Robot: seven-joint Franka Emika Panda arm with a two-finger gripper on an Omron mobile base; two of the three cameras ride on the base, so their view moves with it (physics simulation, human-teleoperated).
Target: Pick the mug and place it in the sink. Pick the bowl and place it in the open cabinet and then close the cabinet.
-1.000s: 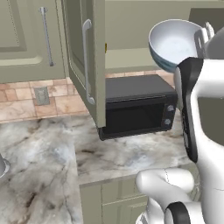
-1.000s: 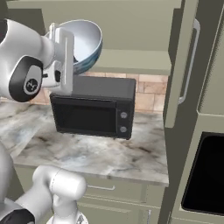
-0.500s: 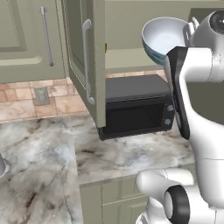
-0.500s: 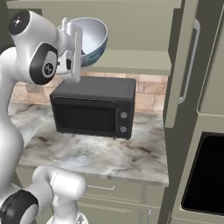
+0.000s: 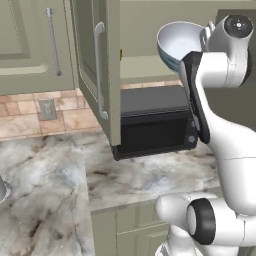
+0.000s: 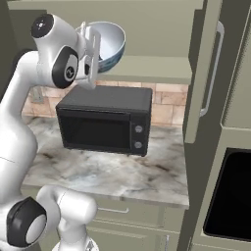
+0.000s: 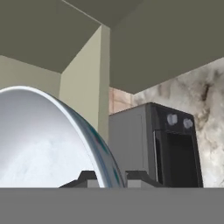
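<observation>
Left base view: the bowl (image 5: pixel 179 44), white inside, has risen further above the microwave (image 5: pixel 155 122), near the cabinet (image 5: pixel 100 70) shelf. Right base view: the gripper (image 6: pixel 91 55) pinches its tilted, blue-green rim above the microwave. Hand view: fingertips (image 7: pixel 87 178) clamp the rim, microwave beyond.

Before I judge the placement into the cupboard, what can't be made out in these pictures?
- White, blue-green patterned bowl: right-hand rim hidden behind the white arm in the left base view.
- Hand: fingertips mostly cut by the hand view's bottom.
- Sage-green wall cabinet's shelf: its left part hidden behind the bowl, right base view.
</observation>
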